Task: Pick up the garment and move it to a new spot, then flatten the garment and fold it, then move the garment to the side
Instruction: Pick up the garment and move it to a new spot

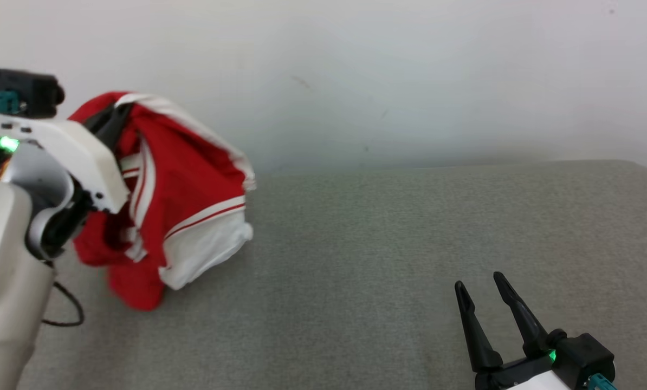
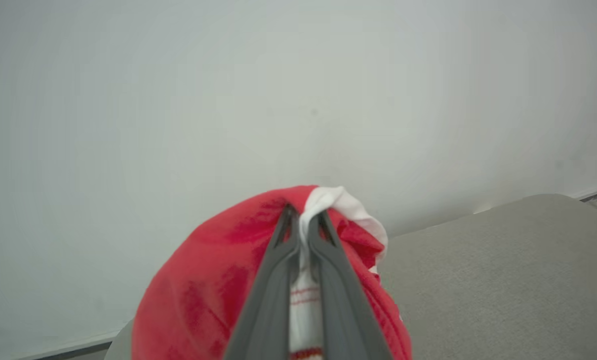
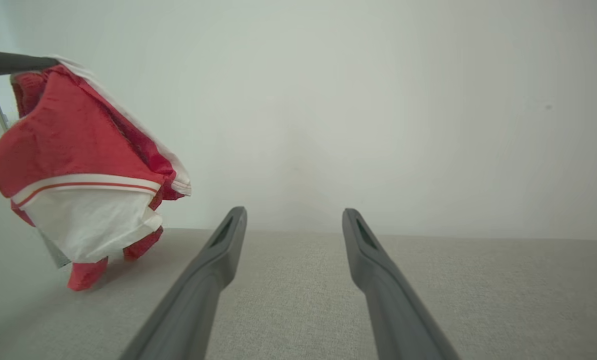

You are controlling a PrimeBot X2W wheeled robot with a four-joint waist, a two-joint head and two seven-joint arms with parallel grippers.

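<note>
Left gripper (image 2: 306, 214): clamped on garment (image 1: 188, 189), hanging at far left over grey cushion (image 1: 383, 260) | right gripper (image 1: 478, 281): fingers apart, empty, idle | pickup apparently done | pending: set-down, flatten, fold, side move

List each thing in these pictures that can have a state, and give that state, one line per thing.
garment: lifted and hanging crumpled from the left gripper, its lowest end at or near the grey surface; not flattened or folded.
left gripper: shut on the garment, held high.
right gripper: open and empty, low over the grey surface.
</note>
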